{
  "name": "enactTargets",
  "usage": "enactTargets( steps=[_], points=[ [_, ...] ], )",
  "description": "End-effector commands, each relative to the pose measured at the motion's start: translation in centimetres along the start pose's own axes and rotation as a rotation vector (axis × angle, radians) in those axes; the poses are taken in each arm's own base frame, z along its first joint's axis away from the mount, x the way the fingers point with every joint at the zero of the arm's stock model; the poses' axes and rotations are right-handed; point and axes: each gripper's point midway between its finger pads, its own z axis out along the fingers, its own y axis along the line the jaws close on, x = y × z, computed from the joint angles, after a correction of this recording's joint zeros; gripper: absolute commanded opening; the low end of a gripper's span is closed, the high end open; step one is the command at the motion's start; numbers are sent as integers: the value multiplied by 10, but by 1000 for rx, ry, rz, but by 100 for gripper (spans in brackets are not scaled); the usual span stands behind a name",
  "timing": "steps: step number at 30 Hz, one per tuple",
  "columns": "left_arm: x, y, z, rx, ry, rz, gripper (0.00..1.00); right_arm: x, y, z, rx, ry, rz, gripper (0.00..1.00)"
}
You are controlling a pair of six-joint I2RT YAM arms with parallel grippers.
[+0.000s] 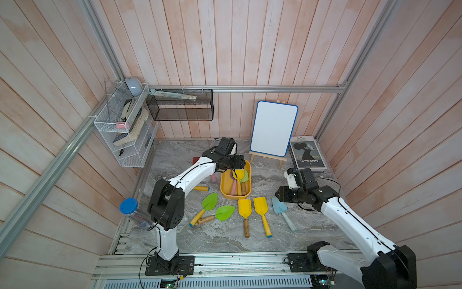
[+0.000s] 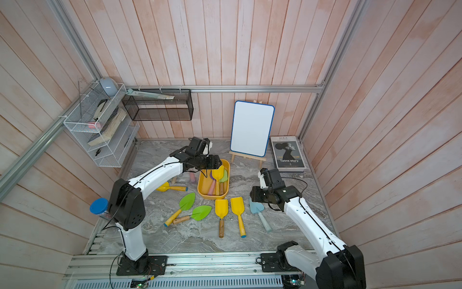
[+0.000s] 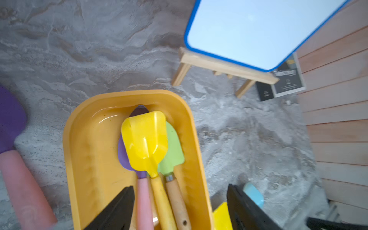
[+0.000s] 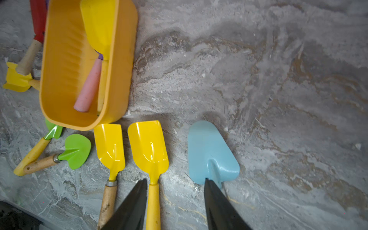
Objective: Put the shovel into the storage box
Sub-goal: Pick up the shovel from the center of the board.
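My left pincer (image 3: 180,186) hangs released over the storage box (image 3: 127,93); next I'd centre the right pincer (image 4: 175,179), also released, on the blue shovel (image 4: 211,147).

Storage box (image 2: 203,185) holds seemingly three shovels (image 2: 218,172); others (image 2: 221,207) lie beside it.

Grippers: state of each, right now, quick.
Left gripper: open, holding nothing, over the storage box.
Right gripper: open, holding nothing, above the table.

Yellow shovel (image 3: 145,143) lying inside shallow orange storage box (image 3: 89,151), handle toward robot
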Motion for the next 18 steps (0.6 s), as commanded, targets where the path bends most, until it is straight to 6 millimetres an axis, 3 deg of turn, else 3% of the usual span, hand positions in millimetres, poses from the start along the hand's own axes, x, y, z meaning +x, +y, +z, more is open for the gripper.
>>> enactTargets(
  steps=[1, 5, 9, 12, 18],
  points=[
    [-11, -29, -34, 132, -101, -16, 80, 27, -27, -5, 117, 49, 75, 52],
    [-4, -46, -70, 227, -156, -36, 82, 35, -25, -12, 142, 51, 117, 56],
    [12, -60, -97, 310, -173, -56, 82, 62, -32, -5, 166, 93, 177, 67],
    [24, -67, -111, 353, -175, -66, 82, 86, -37, 1, 186, 117, 218, 73],
    [42, -78, -130, 417, -179, -66, 82, 102, -40, 5, 236, 104, 245, 73]
  ],
)
